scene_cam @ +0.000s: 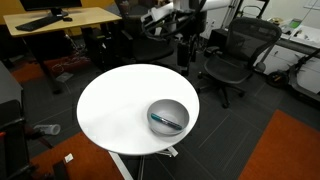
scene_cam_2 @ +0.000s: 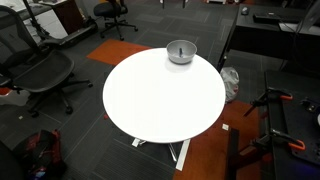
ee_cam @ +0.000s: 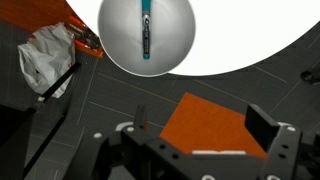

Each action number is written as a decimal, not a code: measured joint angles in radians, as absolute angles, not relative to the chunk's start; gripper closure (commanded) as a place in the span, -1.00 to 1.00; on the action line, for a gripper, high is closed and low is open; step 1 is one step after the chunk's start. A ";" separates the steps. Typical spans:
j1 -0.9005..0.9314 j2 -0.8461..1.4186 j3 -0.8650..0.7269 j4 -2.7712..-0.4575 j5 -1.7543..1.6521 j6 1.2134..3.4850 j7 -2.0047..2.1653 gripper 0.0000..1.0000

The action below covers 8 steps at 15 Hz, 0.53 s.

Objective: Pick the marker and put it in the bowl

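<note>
Your claw (ee_cam: 205, 135) hangs released and empty; the marker (ee_cam: 146, 30) already lies inside the bowl (ee_cam: 118, 40), so your job looks done.

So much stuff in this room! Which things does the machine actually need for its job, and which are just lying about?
Part of the job:
- marker, already lying in the bowl
- bowl, on the white table
- hand, open and empty

Just lying about:
- office chairs
- wooden desk
- crumpled bag
- orange carpet
</note>
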State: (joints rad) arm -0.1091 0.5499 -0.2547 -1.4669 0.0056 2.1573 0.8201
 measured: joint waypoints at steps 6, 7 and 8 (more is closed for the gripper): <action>-0.092 0.403 -0.241 -1.591 0.005 2.157 0.788 -1.00; -0.089 0.387 -0.239 -1.606 0.005 2.157 0.787 -1.00; -0.087 0.375 -0.238 -1.617 0.005 2.157 0.787 -1.00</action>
